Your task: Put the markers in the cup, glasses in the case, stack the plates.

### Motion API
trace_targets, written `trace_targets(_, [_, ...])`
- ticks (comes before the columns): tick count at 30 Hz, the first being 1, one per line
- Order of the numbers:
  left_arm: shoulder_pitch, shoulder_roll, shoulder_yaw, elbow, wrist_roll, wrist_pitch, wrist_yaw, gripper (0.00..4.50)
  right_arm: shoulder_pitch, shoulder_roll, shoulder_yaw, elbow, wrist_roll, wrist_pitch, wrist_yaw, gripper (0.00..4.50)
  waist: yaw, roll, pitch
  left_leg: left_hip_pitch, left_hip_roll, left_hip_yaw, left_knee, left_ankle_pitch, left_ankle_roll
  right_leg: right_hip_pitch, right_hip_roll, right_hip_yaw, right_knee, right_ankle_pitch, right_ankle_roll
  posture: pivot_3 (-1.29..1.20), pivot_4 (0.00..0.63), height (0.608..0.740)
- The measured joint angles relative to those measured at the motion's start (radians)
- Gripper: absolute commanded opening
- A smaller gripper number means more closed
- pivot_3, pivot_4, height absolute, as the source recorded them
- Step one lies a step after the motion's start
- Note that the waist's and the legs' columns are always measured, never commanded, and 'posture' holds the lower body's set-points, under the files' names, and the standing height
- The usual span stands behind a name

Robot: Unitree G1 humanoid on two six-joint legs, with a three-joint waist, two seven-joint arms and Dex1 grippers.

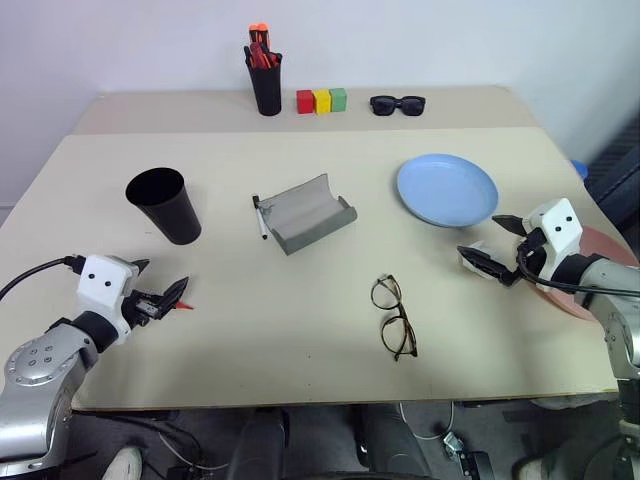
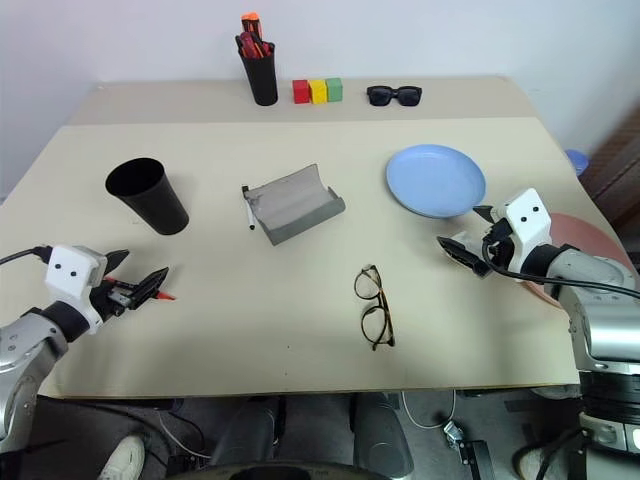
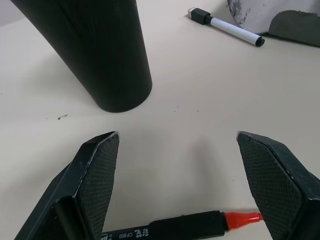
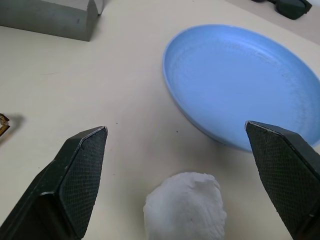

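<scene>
Near the left front of the beige worktop (image 1: 300, 300), the slim black marker with a red tip (image 3: 200, 223) is seen lying flat between the spread, empty fingers of the left claw (image 1: 170, 298). Its long axis runs crosswise to the fingers, red tip towards the right. The wide black tapered plastic cup (image 1: 165, 205) stands just beyond, farther back. The right claw (image 1: 490, 262), also released and empty, hovers far off beside the light blue round plate (image 1: 447, 190), so the left arm is judged nearer.
</scene>
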Motion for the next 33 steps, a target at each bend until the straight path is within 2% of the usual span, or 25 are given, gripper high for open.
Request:
trace_targets(7, [-0.013, -0.012, -0.011, -0.016, 0.0, 0.012, 0.023, 3.84, -0.031, 0.006, 0.027, -0.001, 0.0, 0.001, -0.01, 4.5, -0.001, 0.0, 0.0, 0.0, 0.0, 0.0, 0.0, 0.0, 0.0, 0.0, 0.0, 0.0, 0.0, 0.0, 0.0, 0.0, 0.15, 0.74])
trace_targets(14, [0.031, 0.005, 0.012, -0.032, 0.001, 0.011, 0.016, 3.84, -0.088, 0.058, 0.096, -0.002, 0.0, 0.002, -0.031, 4.5, -0.002, 0.0, 0.0, 0.0, 0.0, 0.0, 0.0, 0.0, 0.0, 0.0, 0.0, 0.0, 0.0, 0.0, 0.0, 0.0, 0.15, 0.74])
trace_targets(18, [0.035, 0.092, 0.016, -0.002, 0.001, -0.01, -0.068, 3.84, -0.111, 0.098, 0.139, -0.017, 0.0, 0.004, -0.042, 4.5, 0.001, 0.0, 0.0, 0.0, 0.0, 0.0, 0.0, 0.0, 0.0, 0.0, 0.0, 0.0, 0.0, 0.0, 0.0, 0.0, 0.15, 0.74])
trace_targets(20, [0.031, 0.172, 0.014, 0.049, -0.003, -0.014, -0.158, 4.37, -0.109, 0.118, 0.16, -0.035, 0.001, 0.004, -0.044, 4.5, 0.001, 0.0, 0.0, 0.0, 0.0, 0.0, 0.0, 0.0, 0.0, -0.001, 0.0, 0.0, 0.0, 0.0, 0.0, 0.0, 0.15, 0.74])
trace_targets(21, [0.025, 0.206, 0.011, 0.071, -0.002, -0.02, -0.2, 4.48, -0.102, 0.125, 0.165, -0.047, 0.002, 0.006, -0.044, 4.5, 0.001, 0.0, 0.0, 0.0, 0.0, 0.0, 0.0, 0.0, 0.0, -0.001, 0.0, 0.0, 0.0, 0.0, 0.0, 0.0, 0.15, 0.74])
trace_targets(25, [-0.015, 0.323, -0.031, 0.164, 0.002, -0.063, -0.363, 4.48, -0.07, 0.146, 0.186, -0.104, 0.012, 0.015, -0.047, 4.5, 0.0, 0.0, 0.0, -0.001, 0.0, 0.0, -0.001, 0.0, 0.0, -0.002, 0.0, 0.0, 0.0, 0.0, 0.0, 0.0, 0.15, 0.74])
trace_targets(29, [-0.113, 0.388, -0.102, 0.276, 0.034, -0.116, -0.46, 4.48, -0.034, 0.166, 0.193, -0.145, 0.019, 0.029, -0.063, 4.5, 0.0, 0.0, 0.0, -0.001, 0.0, 0.001, -0.001, 0.0, 0.0, -0.002, 0.0, 0.0, 0.001, 0.0, -0.001, 0.0, 0.15, 0.74])
trace_targets(33, [-0.197, 0.436, -0.234, 0.344, 0.083, -0.155, -0.571, 4.48, -0.019, 0.183, 0.2, -0.184, 0.022, 0.051, -0.08, 4.5, -0.003, 0.0, 0.001, -0.001, 0.001, 0.001, -0.001, 0.0, 0.0, -0.002, 0.0, 0.0, 0.001, 0.0, -0.001, 0.0, 0.15, 0.74])
